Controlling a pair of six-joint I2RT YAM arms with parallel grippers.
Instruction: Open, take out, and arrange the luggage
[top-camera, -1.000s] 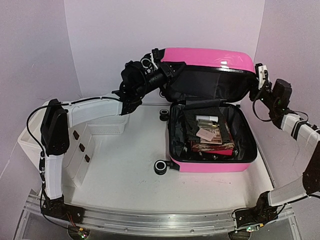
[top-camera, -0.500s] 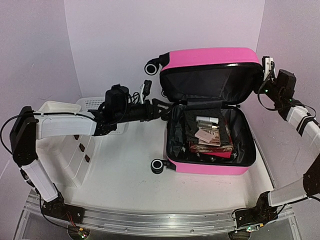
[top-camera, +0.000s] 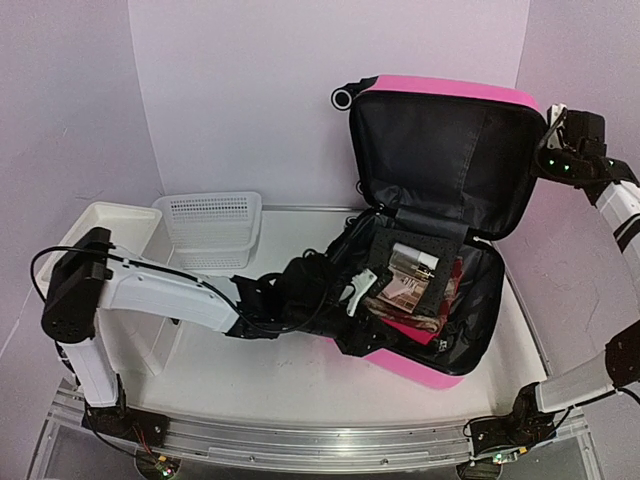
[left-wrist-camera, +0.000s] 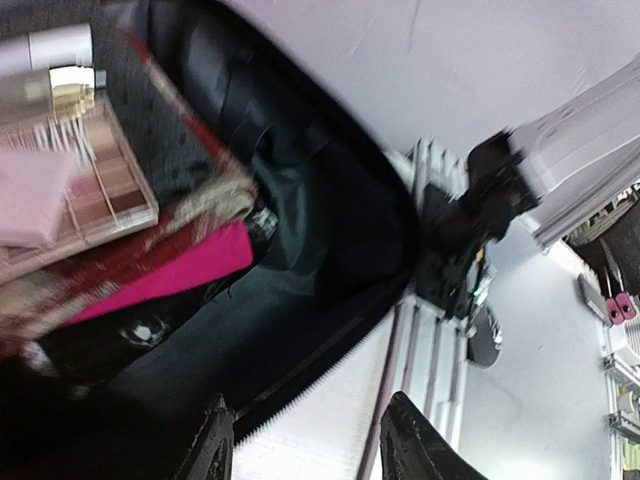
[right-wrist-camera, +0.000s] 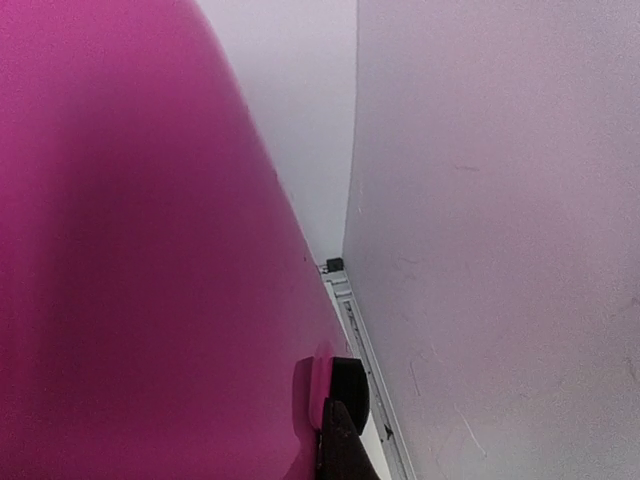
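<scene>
Closest in is the ribbed aluminium rail that both arms are bolted to, then the plain white table. The left arm lies low across it, and the left gripper sits at the near-left rim of the luggage. In the wrist view its black fingers are spread apart with nothing between them, just hanging over the black toothed zipper.

The luggage sits right of centre on the table, wide open. It's a glossy hot-pink hard shell with rounded corners and matte black fabric lining. The bottom half lies flat with the open side up. Its long axis runs roughly left to right, skewed so the right end sits a bit nearer, and the wheel end is on the left.

Packed inside are an eyeshadow palette with rows of beige and brown pans, a white tube with a shiny gold band and something flat and magenta. There's lettering on the palette, but it's too blurry to read.

Further back on the left are a white mesh basket, which is perforated plastic, and beside it a smooth white drawer unit.

At the back the lid stands upright with its lining facing the arms and a black wheel at its top left corner. The right gripper looks clamped tight on the lid's right rim. Its wrist view is mostly pink shell.
</scene>
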